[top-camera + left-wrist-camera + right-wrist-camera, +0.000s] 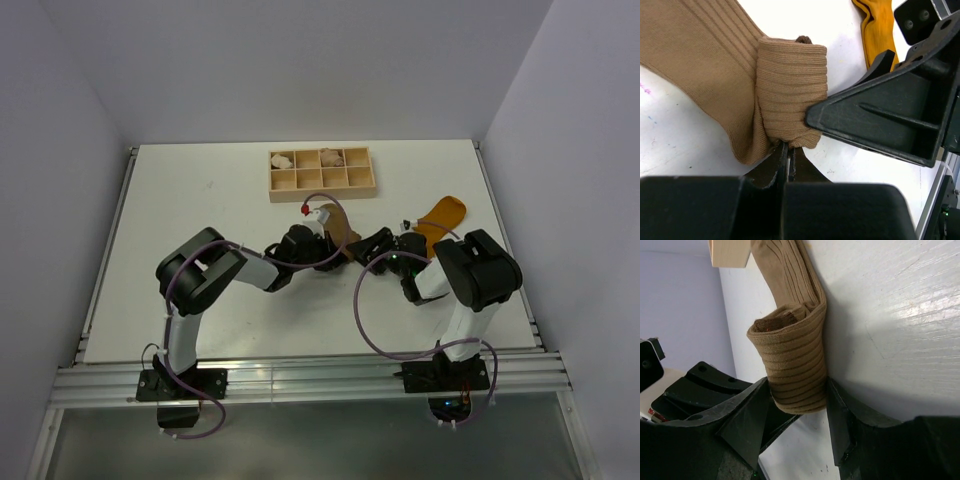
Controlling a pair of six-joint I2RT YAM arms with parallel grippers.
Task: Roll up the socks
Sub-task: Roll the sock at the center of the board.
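Top external view: on the white counter [200, 200], a shallow wooden tray of eight compartments [320, 169] sits near the far edge. Two pale beige fabric bundles [282, 158] lie in its far row, one in the leftmost compartment and one in the third from the left. The tan-brown ribbed fabric sock [340, 222] lies mid-counter on the near side of the tray, where both arms meet. The mustard-orange fabric sock [441, 214] lies toward the right edge.

Left wrist view: the left gripper [788, 157] is fully closed, its tips at the lower edge of the tan sock's rolled end. Whether it pinches any fabric cannot be told.

Right wrist view: the right gripper [795, 412] stands partly open, clamped around that roll, with a finger against each side.
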